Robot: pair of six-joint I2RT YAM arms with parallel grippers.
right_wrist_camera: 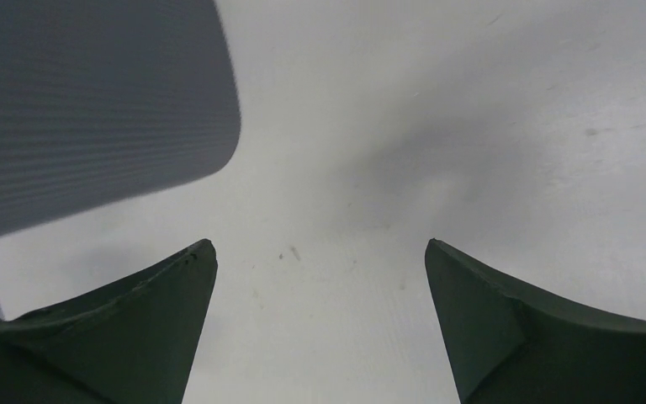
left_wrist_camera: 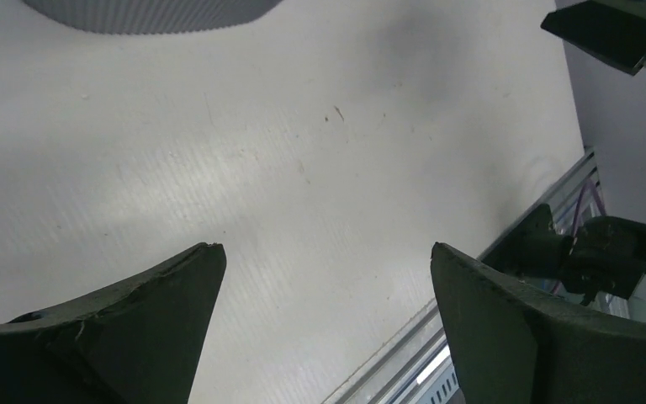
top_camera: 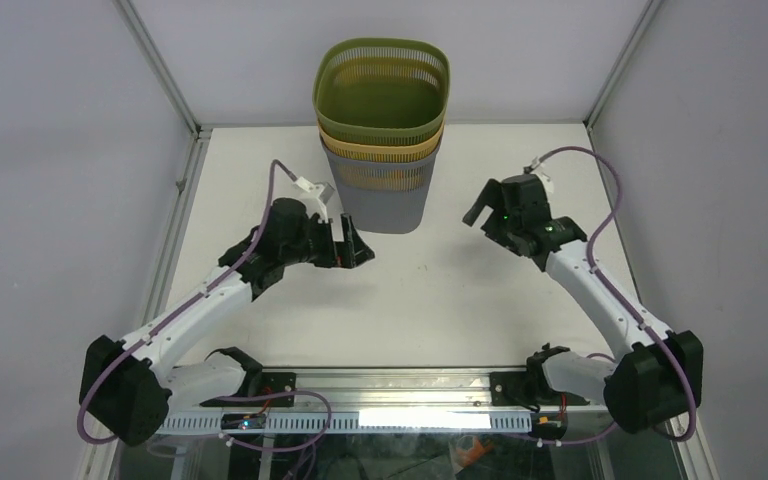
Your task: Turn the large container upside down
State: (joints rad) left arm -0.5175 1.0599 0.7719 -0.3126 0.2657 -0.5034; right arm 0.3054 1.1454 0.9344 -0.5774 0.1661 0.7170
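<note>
The large container stands upright at the back middle of the table. It is a stack of perforated baskets: green on top, tan under it, grey at the bottom. Its grey wall shows in the left wrist view and in the right wrist view. My left gripper is open and empty, just left of and below the container's base. My right gripper is open and empty, to the container's right, a short way off. Neither touches it.
The white table has a metal rail along its near edge. Grey enclosure walls stand close on both sides and behind. The right arm's gripper shows in the left wrist view's top right corner.
</note>
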